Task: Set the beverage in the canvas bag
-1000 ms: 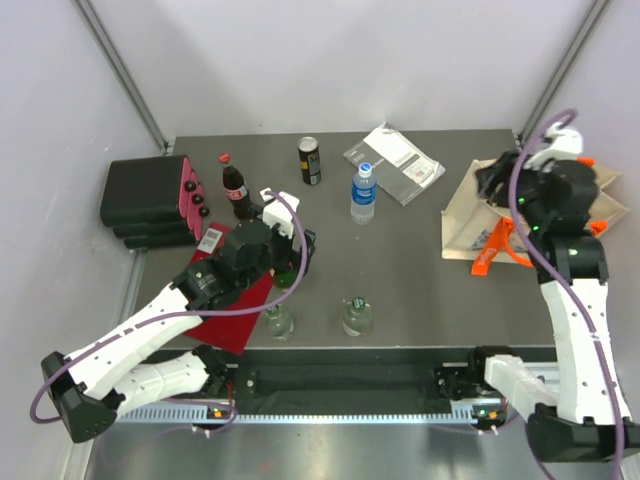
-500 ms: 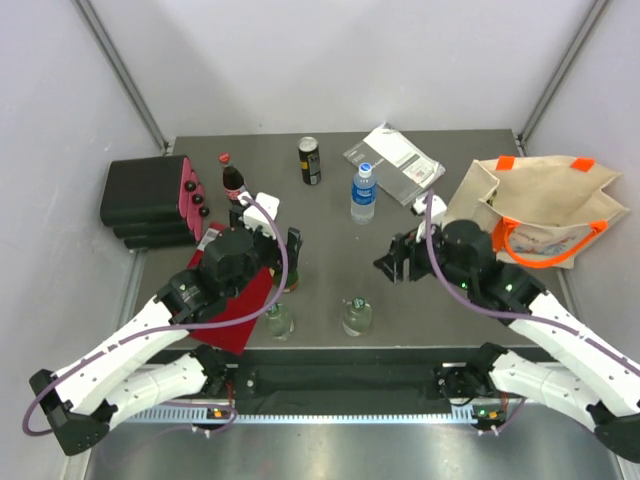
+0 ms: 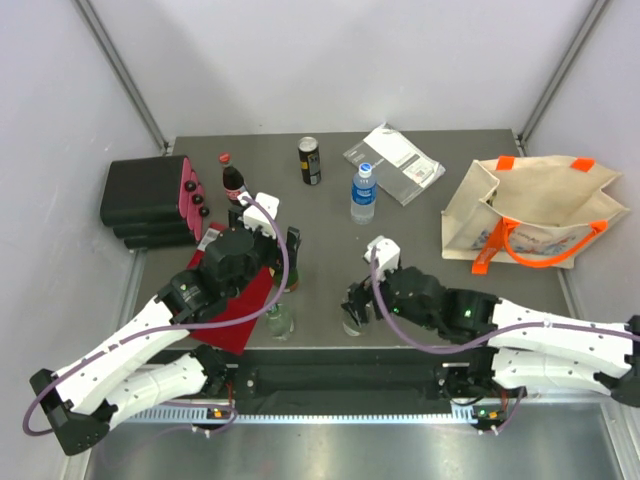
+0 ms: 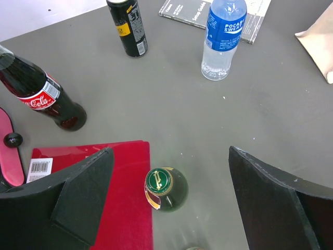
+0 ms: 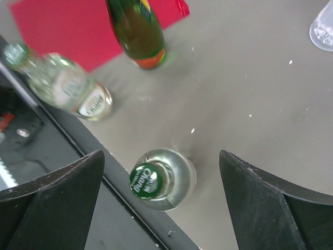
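Observation:
The beige canvas bag (image 3: 530, 205) with orange handles stands open at the right back. My left gripper (image 3: 283, 262) is open above a dark green bottle (image 4: 167, 190), which stands upright between its fingers (image 4: 78, 200) without touching them. My right gripper (image 3: 357, 303) is open above a clear glass bottle with a green cap (image 5: 156, 179), which stands between its fingers (image 5: 265, 200) close to the table's front edge. In the top view this bottle is mostly hidden under the gripper.
A second clear bottle (image 3: 280, 321) stands beside a red folder (image 3: 240, 305). A cola bottle (image 3: 234, 186), black can (image 3: 310, 160), blue-labelled water bottle (image 3: 363, 193) and grey packet (image 3: 393, 163) are at the back. A black case (image 3: 148, 198) lies far left.
My right arm has swung from the canvas bag down to the front middle, over the clear bottle. My left gripper has shifted slightly over the green bottle.

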`<state>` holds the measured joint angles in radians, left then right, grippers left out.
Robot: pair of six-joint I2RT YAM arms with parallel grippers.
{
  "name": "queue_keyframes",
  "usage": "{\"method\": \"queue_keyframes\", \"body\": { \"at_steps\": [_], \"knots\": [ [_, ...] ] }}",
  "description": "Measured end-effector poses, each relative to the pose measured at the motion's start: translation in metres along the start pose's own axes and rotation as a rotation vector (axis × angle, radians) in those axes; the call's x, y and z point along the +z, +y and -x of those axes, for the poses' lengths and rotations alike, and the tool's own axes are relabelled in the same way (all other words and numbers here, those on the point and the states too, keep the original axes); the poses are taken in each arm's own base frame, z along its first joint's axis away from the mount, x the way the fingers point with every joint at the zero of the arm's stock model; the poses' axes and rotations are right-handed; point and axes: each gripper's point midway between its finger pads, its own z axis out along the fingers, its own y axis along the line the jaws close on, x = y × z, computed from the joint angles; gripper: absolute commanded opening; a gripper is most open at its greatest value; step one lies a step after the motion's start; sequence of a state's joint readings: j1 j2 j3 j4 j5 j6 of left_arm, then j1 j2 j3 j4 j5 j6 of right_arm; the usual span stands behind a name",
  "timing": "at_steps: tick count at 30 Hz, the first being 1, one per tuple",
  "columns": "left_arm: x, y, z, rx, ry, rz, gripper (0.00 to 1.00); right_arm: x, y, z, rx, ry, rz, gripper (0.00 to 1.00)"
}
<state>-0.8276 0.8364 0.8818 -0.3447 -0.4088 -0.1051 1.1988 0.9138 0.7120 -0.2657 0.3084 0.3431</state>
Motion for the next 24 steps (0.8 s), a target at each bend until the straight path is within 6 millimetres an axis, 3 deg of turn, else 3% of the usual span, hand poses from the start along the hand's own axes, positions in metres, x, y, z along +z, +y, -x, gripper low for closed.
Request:
{"method": "queue_keyframes", "body": {
  "at_steps": [4, 9, 24],
  "knots": [
    [0.001, 0.0, -0.001, 0.002, 0.004, 0.0, 0.95, 0.015, 0.004, -0.024, -0.07, 0.062, -0.064, 0.93],
    [0.001, -0.001, -0.001, 0.002, 0.006, -0.002, 0.95, 0.031, -0.009, -0.053, -0.121, 0.144, -0.175, 0.93],
    [0.001, -0.001, -0.001, 0.002, 0.006, -0.003, 0.95, 0.044, -0.004, -0.08, -0.046, 0.195, -0.187, 0.87]
  ]
}}
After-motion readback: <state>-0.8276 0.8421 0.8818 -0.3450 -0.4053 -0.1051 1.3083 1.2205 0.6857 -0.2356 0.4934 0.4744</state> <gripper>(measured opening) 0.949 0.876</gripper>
